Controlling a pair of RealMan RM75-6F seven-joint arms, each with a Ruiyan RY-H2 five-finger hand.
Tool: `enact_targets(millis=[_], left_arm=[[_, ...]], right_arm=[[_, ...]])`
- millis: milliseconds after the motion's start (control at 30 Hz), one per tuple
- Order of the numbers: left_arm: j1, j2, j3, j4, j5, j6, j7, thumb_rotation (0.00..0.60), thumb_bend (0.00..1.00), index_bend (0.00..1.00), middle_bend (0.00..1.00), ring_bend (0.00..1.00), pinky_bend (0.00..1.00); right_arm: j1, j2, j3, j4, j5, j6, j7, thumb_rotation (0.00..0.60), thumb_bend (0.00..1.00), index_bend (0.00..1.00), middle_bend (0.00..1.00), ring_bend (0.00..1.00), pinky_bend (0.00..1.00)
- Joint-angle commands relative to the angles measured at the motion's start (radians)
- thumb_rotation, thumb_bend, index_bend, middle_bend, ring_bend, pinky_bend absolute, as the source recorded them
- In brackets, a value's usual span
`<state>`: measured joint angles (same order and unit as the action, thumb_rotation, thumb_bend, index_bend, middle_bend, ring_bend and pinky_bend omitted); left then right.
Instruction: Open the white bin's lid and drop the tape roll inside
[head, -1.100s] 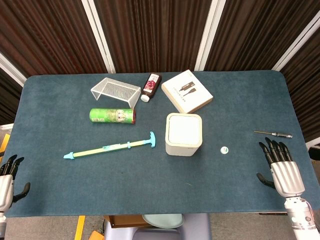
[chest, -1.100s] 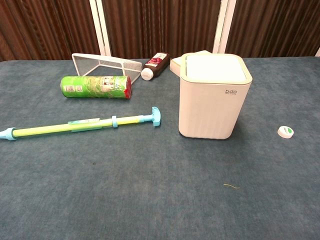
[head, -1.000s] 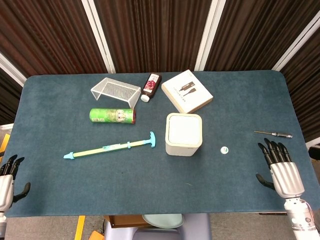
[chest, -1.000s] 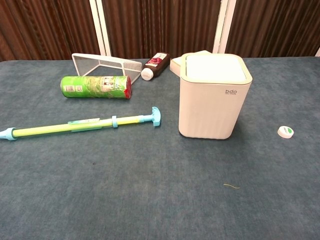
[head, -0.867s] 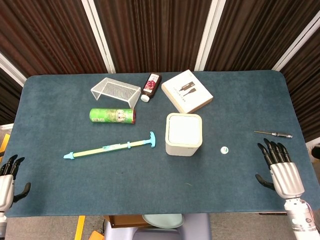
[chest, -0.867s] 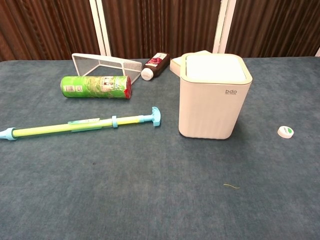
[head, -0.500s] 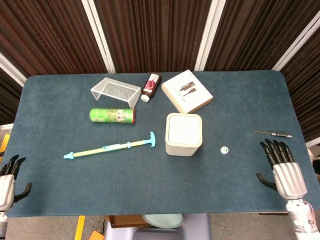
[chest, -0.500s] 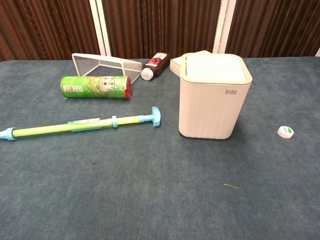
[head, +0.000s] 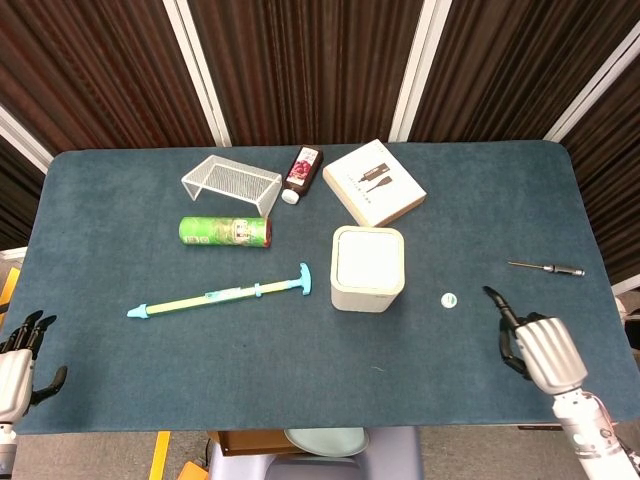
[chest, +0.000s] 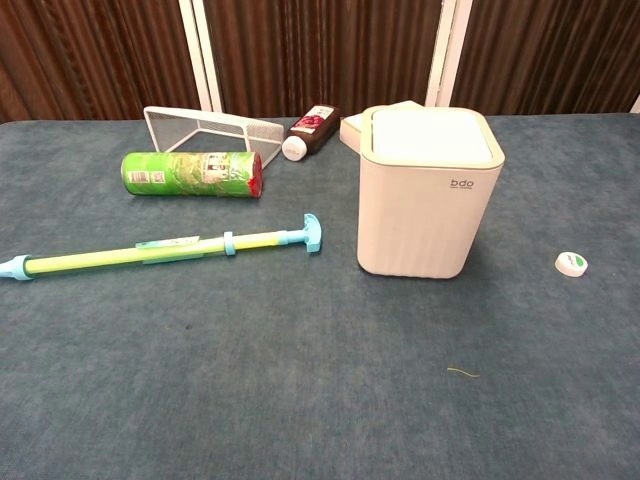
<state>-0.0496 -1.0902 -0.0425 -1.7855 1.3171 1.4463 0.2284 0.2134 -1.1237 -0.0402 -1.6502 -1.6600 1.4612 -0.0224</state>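
Note:
The white bin (head: 368, 268) stands mid-table with its lid closed; the chest view shows its front wall (chest: 428, 195). The tape roll (head: 450, 298), a small white disc with green on top, lies flat on the cloth right of the bin, also seen in the chest view as tape roll (chest: 571, 263). My right hand (head: 535, 345) hovers at the front right, back facing up, its index finger reaching toward the roll but a short way from it, the others curled, holding nothing. My left hand (head: 15, 360) sits at the front left corner, fingers apart and empty. Neither hand shows in the chest view.
A screwdriver (head: 546, 268) lies right of the tape roll. Behind the bin are a white box (head: 374, 182), a dark bottle (head: 302, 172) and a wire rack (head: 231, 183). A green can (head: 225, 231) and a long yellow-blue rod (head: 220, 294) lie left of the bin.
My right hand has curled all its fingers but the index and shifted left toward the tape roll. My left hand has sunk slightly. The objects have not moved.

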Motion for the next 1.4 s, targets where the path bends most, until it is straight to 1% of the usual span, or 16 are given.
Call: enact_targets(millis=[33, 67, 100, 133, 267, 400, 633, 733, 900, 1400], left_arm=[[0.000, 0.001, 0.001, -0.001, 0.001, -0.001, 0.000, 0.600, 0.37, 0.14, 0.07, 0.16, 0.30], [-0.001, 0.001, 0.002, -0.001, 0.001, -0.003, 0.000, 0.600, 0.37, 0.14, 0.07, 0.16, 0.30], [0.000, 0.002, 0.003, -0.002, 0.001, -0.004, 0.001, 0.600, 0.37, 0.14, 0.07, 0.16, 0.30], [0.000, 0.003, 0.004, -0.003, 0.001, -0.005, 0.000, 0.600, 0.37, 0.14, 0.07, 0.17, 0.30], [0.002, 0.008, 0.003, -0.007, 0.005, 0.001, -0.005, 0.600, 0.37, 0.14, 0.07, 0.17, 0.30], [0.004, 0.010, 0.003, -0.009, 0.007, 0.006, -0.009, 0.600, 0.37, 0.14, 0.07, 0.17, 0.30], [0.005, 0.013, 0.002, -0.009, 0.006, 0.007, -0.014, 0.600, 0.37, 0.14, 0.07, 0.17, 0.30], [0.007, 0.014, 0.000, -0.009, 0.005, 0.011, -0.019, 0.600, 0.37, 0.14, 0.07, 0.17, 0.30], [0.006, 0.016, 0.002, -0.009, 0.011, 0.009, -0.022, 0.600, 0.37, 0.14, 0.07, 0.17, 0.30], [0.005, 0.017, 0.000, -0.007, 0.006, 0.005, -0.028, 0.600, 0.37, 0.14, 0.07, 0.17, 0.30]], right_arm=[[0.044, 0.046, -0.003, -0.079, -0.015, -0.070, -0.052, 0.600, 0.81, 0.18, 0.79, 0.85, 0.79], [0.061, 0.051, 0.002, -0.109, -0.020, -0.097, -0.077, 0.600, 0.82, 0.18, 0.79, 0.85, 0.79], [0.095, 0.048, 0.019, -0.161, -0.010, -0.149, -0.130, 0.600, 0.82, 0.18, 0.79, 0.85, 0.79], [0.105, 0.045, 0.031, -0.187, 0.014, -0.173, -0.166, 0.600, 0.82, 0.18, 0.79, 0.85, 0.79], [0.137, 0.019, 0.071, -0.259, 0.108, -0.237, -0.273, 0.600, 0.82, 0.18, 0.79, 0.85, 0.79], [0.170, -0.006, 0.102, -0.293, 0.199, -0.295, -0.334, 0.600, 0.82, 0.17, 0.79, 0.85, 0.79], [0.232, -0.066, 0.141, -0.309, 0.356, -0.376, -0.435, 0.600, 0.83, 0.16, 0.79, 0.85, 0.79], [0.248, -0.087, 0.149, -0.308, 0.401, -0.387, -0.460, 0.600, 0.83, 0.16, 0.79, 0.85, 0.79], [0.263, -0.108, 0.146, -0.298, 0.440, -0.393, -0.478, 0.600, 0.83, 0.16, 0.79, 0.85, 0.79], [0.301, -0.109, 0.132, -0.285, 0.507, -0.434, -0.465, 0.600, 0.83, 0.16, 0.79, 0.85, 0.79]])
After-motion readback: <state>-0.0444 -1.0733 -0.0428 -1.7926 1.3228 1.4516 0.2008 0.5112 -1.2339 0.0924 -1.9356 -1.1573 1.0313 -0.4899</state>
